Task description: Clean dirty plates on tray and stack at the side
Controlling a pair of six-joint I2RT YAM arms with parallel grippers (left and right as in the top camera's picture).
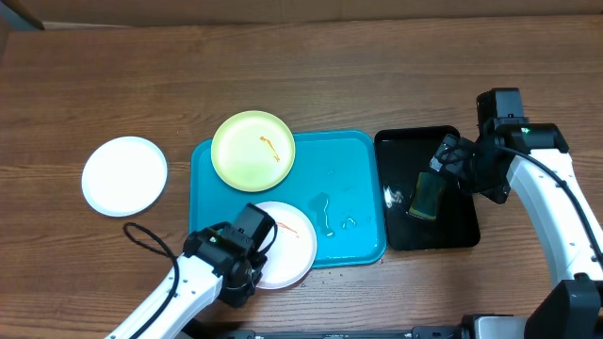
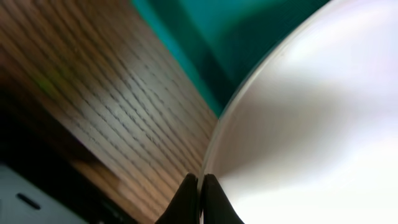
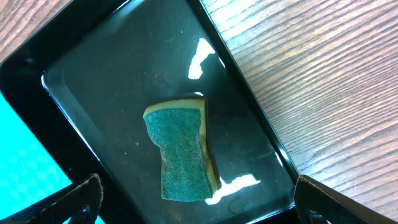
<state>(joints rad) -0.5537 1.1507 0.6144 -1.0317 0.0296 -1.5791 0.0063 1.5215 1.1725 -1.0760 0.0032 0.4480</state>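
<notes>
Pinching white plate (image 1: 294,247) rim at tray (image 1: 349,179) 6 o'clock | left gripper (image 2: 200,186) clamped tight on it | right gripper (image 3: 199,208) spread wide, empty, over sponge (image 3: 180,152)

From where I stand, nearly everything in sight is the worktop (image 1: 94,85): a broad slab of mid-brown wood with a strong oak-like grain running from side to side. It has darker streaks here and there and a dull, unpolished finish. Along its far edge lies a pale tan strip (image 1: 283,8), plain and flat; I cannot tell whether it is a wall or a board. The far left corner (image 1: 14,11) falls away into darkness. Past the near edge there is only a dark band (image 1: 377,331), and low on the left side a pale grey shape (image 2: 25,199), too blurred to name. The light is soft and even, coming from above, and shadows on the wood are short and faint.
</notes>
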